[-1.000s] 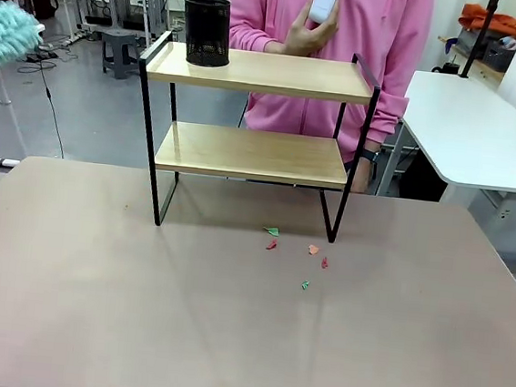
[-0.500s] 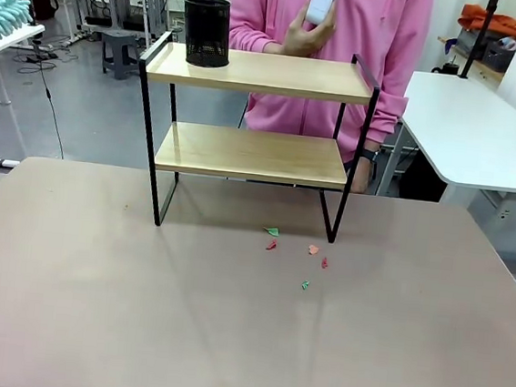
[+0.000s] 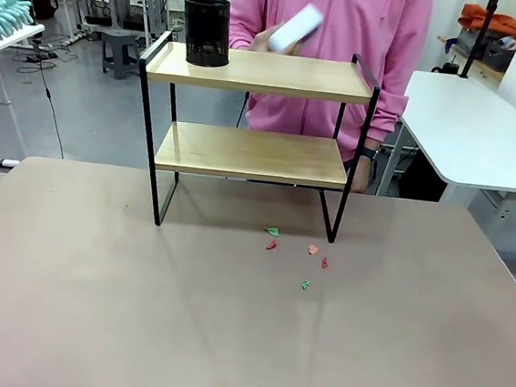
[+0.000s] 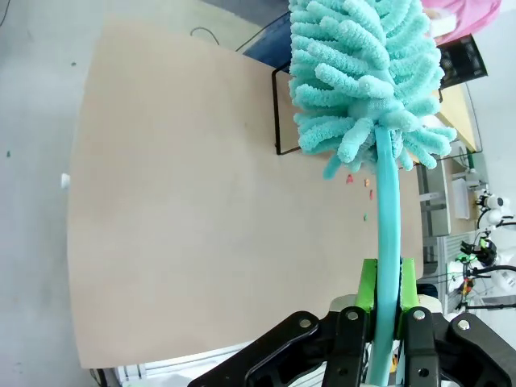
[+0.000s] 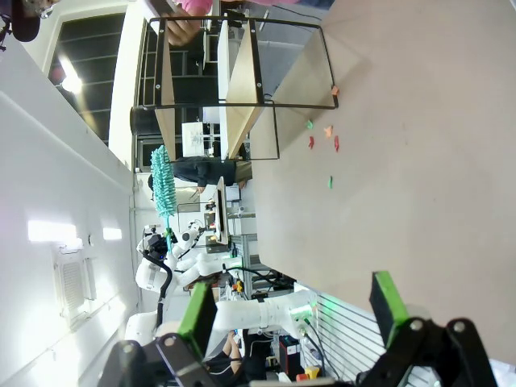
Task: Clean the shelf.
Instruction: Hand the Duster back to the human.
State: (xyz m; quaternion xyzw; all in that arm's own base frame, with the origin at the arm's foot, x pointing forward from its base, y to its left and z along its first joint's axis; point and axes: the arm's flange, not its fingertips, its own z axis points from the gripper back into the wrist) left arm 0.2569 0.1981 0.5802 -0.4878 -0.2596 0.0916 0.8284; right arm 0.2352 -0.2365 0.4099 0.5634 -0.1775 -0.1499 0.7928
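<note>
The brown counter (image 3: 226, 337) carries the shelf (image 3: 253, 154) toward its far side. Both wooden boards look bare, apart from a black mesh cup (image 3: 206, 31) at the left end of the top one. Behind the shelf a person's hand (image 3: 265, 41) holds a white block (image 3: 297, 25) just above the top board.

The left gripper (image 4: 387, 282) is clamped narrow on the handle of a teal duster (image 4: 363, 72), with the fluffy head raised high and well to the left of the shelf. The right gripper (image 5: 292, 306) hangs wide and empty over the counter.

The step appears to be holding the duster away from the boards. It is best to wait until the hand and block are clear. The head can then be laid flat on the open stretch of the top board, right of the cup, and drawn lightly along it. Gentle pressure should keep the light frame from sliding and the cup from tipping. The lower board needs a low, level approach between the legs. Small coloured scraps (image 3: 312, 250) lie on the counter just in front of the right front leg.
</note>
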